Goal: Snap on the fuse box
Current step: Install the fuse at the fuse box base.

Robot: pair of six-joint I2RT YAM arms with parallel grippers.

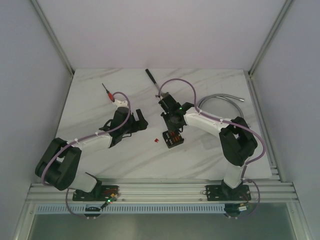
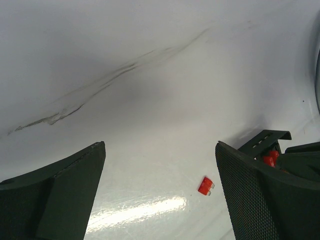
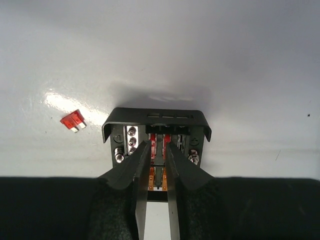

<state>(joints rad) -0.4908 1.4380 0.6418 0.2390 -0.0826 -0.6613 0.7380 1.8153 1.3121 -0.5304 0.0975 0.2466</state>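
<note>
The small squarish black plastic fuse box (image 3: 156,150), its rows of red and orange fuses bare, lies near the middle of the white marble-patterned tabletop (image 1: 100,155), directly under the right gripper (image 3: 159,156). A black slotted cover (image 3: 156,117) sits across the box's far end only, so I judge the snap not yet made. The right gripper's 2 jaws stand a narrow slit apart, tips down among the fuse rows; I cannot tell whether they pinch the middle rib or merely straddle it. The left gripper (image 2: 160,200) is spread wide and empty, low over the table just beside the box.

Risks from here:
- If the tips catch on a fuse, lifting could drag the box askew or pull that fuse out.
- Pressing the cover off-centre could seat 1 side and leave the other proud.
- A tiny loose red blade fuse (image 3: 73,120) lies between the box and the left gripper; a sweeping finger could knock it away or under the box.

The right fingers hide the box's near half; its latches cannot be made out. The left wrist view shows only a corner of the box.
</note>
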